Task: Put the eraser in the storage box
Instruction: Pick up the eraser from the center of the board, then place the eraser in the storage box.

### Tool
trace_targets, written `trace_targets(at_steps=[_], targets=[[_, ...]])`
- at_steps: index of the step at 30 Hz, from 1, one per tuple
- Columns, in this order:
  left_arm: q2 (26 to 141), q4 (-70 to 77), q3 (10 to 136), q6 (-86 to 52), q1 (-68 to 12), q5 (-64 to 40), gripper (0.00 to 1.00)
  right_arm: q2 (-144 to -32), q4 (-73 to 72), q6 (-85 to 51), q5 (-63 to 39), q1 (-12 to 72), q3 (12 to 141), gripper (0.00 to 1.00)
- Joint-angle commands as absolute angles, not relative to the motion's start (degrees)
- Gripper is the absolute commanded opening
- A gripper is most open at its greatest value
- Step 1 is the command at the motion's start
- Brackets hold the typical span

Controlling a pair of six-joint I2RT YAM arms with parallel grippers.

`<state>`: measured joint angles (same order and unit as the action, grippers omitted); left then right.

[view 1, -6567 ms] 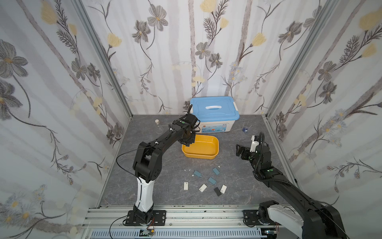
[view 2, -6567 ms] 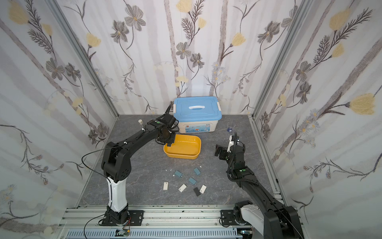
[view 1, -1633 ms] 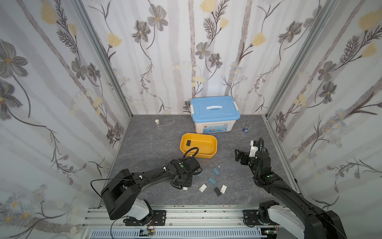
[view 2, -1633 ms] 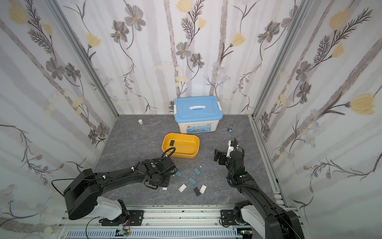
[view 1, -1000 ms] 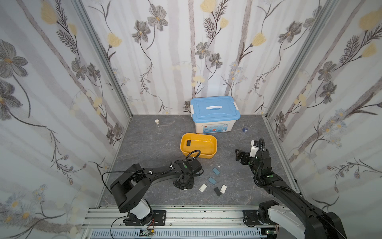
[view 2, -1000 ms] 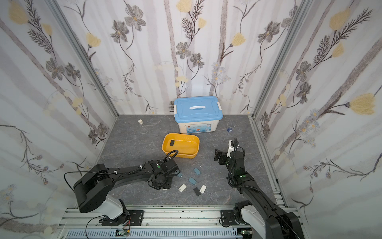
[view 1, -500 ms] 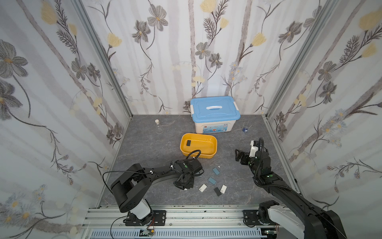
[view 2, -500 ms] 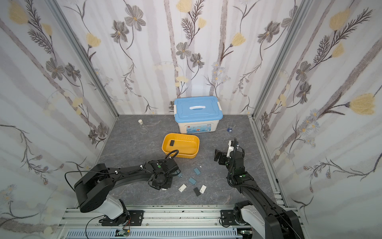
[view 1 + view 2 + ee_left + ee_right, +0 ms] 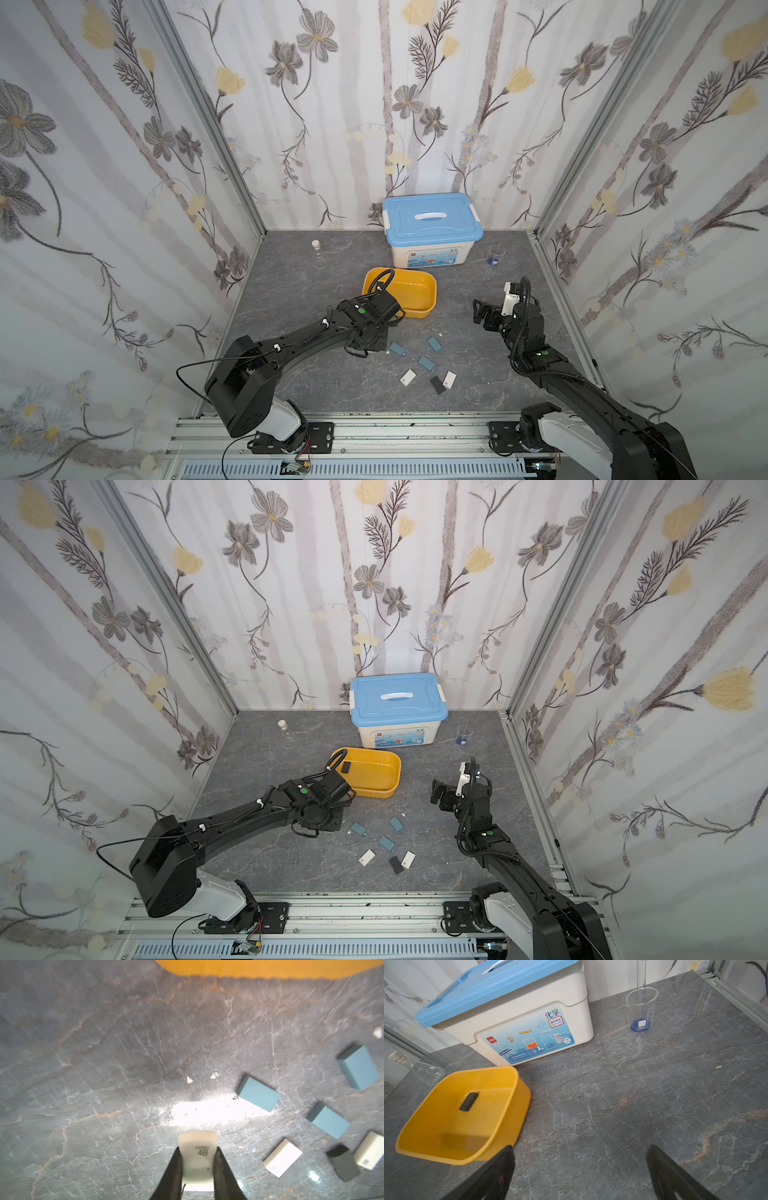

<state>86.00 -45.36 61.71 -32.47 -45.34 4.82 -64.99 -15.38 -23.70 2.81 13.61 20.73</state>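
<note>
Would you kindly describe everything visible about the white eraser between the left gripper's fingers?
The white eraser is a rectangular block with rounded corners, matte and rubbery-looking, printed "4B" in dark type. The left gripper is shut on it: two black fingers press its long sides, one end protruding past their tips. Whether it touches the grey table cannot be told.

The eraser [image 9: 198, 1153], a white block with rounded corners printed "4B", is clamped between the two black fingers of the left gripper [image 9: 197, 1149]. The storage box [image 9: 415, 311], a shallow yellow-orange tub with a rolled rim, is set upright and lidless just in front of the blue-lidded bin [image 9: 432, 253]. A black block [image 9: 468, 1101] is seen lying flat inside it. The eraser is held outside the tub, near the wall turned away from that bin.
</note>
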Motion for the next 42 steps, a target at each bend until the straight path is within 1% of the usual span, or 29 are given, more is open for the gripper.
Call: trace_targets(at_steps=[1,14,21,32,42], targets=[[88.04,-47.30,66.06,-26.84,-43.09,6.50,0.25,-64.74,-17.85,-24.43,3.34,13.67,21.02,1.00],[105.27,-48.74,87.68,-16.38,-34.51,3.13,0.25,-65.91,-18.59,-24.83,3.76,13.61,22.30,1.00],[116.66,-51.59,98.95,-11.67,-32.40,2.17,0.26,-67.70,-18.20,-23.82,4.76,13.60,23.81,1.00],[122.68,-48.35,100.27,-12.13,-29.43,-0.70,0.26,-70.96,-19.07,-23.73,5.09,13.48,24.87,1.00],[125.98,-47.38,100.55,-12.39,-29.25,0.70,0.26,-72.36,-19.73,-23.73,4.83,13.54,25.53,1.00]])
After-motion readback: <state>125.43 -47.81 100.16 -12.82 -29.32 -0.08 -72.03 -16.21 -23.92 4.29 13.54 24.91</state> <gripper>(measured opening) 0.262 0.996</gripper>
